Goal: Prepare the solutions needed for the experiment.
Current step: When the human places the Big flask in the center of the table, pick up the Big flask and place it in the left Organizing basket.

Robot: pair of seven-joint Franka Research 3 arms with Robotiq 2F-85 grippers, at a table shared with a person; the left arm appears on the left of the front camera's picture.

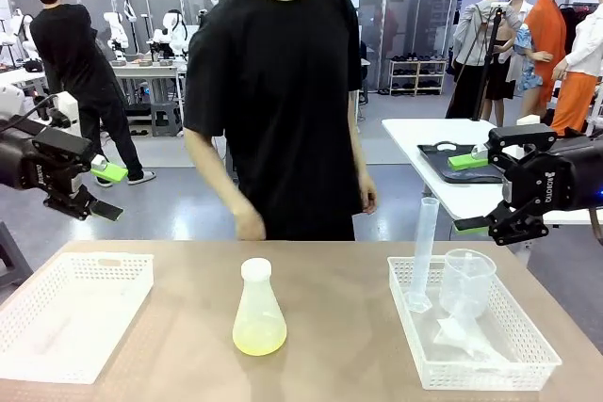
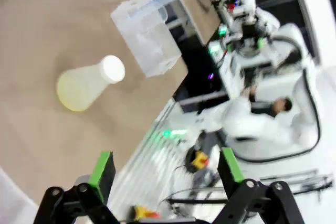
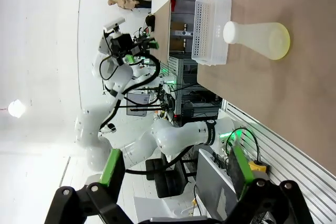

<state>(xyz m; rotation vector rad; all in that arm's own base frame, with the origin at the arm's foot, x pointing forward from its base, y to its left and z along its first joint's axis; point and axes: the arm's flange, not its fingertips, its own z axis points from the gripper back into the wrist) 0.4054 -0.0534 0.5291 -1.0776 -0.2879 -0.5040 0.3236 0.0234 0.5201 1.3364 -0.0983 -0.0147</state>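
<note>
A frosted conical flask [image 1: 259, 303] with a white cap stands at the table's middle front. The pale yellow-green solution [image 1: 259, 336] fills its bottom few centimetres. My left gripper [image 1: 105, 191] hangs open in the air above the table's far left corner, well away from the flask. On the far right my right gripper [image 1: 469, 193] is also raised and open, holding nothing. The left wrist view looks past its open gripper [image 2: 167, 167] to the flask [image 2: 86, 83]. Beyond the open gripper [image 3: 176, 165] in the right wrist view, the flask [image 3: 257, 38] and its solution [image 3: 282, 43] show.
A white basket [image 1: 490, 369] at the right holds a tall graduated cylinder [image 1: 424, 251], a clear beaker [image 1: 466, 280] and other clear ware. Another white basket [image 1: 71, 313] sits at the left. A person in a black shirt stands at the far edge, one hand [image 1: 250, 223] low near the table.
</note>
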